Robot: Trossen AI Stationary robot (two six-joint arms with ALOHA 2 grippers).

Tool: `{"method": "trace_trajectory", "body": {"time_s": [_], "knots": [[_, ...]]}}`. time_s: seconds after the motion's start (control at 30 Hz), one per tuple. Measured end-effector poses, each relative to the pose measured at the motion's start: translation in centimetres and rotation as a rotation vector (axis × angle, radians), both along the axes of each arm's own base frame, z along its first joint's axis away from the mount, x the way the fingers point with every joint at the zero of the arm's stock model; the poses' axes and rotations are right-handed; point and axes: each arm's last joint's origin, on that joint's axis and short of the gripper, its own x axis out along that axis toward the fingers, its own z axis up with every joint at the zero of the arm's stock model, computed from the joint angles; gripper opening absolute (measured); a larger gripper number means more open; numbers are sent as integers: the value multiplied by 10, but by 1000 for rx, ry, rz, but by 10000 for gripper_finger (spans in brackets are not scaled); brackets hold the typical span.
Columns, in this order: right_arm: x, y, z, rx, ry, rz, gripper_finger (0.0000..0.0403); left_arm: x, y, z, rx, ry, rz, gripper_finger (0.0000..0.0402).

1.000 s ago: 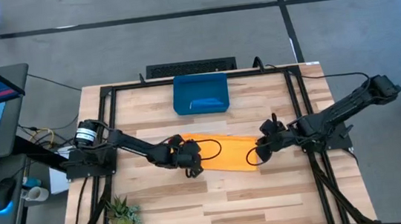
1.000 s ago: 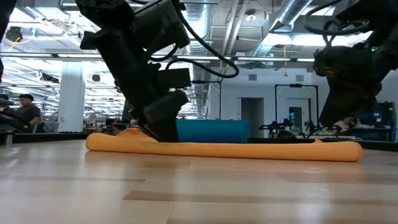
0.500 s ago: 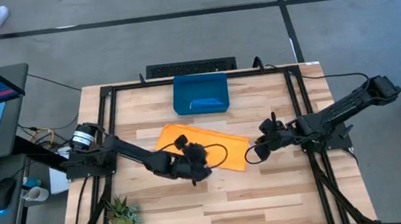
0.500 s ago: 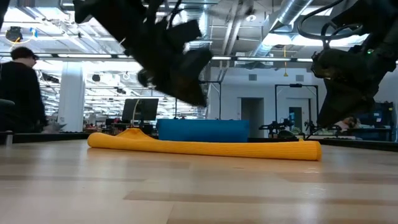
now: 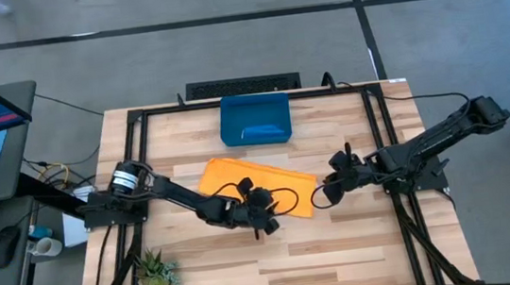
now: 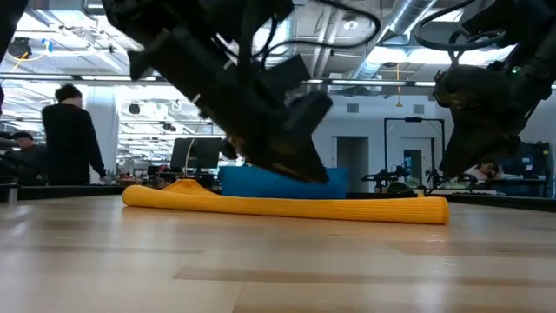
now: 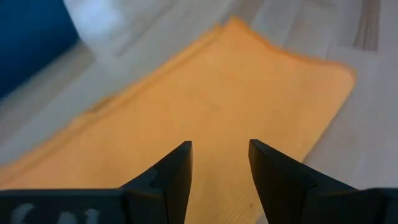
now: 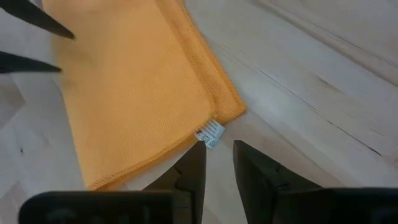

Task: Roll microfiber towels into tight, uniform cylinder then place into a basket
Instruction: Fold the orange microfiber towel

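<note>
Folded orange towel point(image 5: 258, 187) near basket point(image 5: 255, 120)

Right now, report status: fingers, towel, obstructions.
Left gripper open above yellow-orange towel, holding nothing. Right gripper open at its tagged corner, empty. Towel flat, unrolled. Basket beyond; nothing in the way.

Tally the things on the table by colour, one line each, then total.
Yellow-orange: 1, towel
Dark blue: 1, basket
Green: 1, small plant
Total: 3
</note>
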Motion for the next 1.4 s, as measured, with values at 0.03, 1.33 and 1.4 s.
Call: {"method": "trace_trajectory", "body": {"time_s": [0.03, 1.33, 1.4], "knots": [[0, 0, 0, 0, 0, 0, 102, 1, 1, -4, -12, 6, -10, 151], [2, 1, 2, -8, -26, 18, 102, -10, -53, 20, 136, 5, -471, 151], [2, 1, 2, -8, -26, 18, 102, -9, -54, 9, 133, 26, -488, 151]]}}
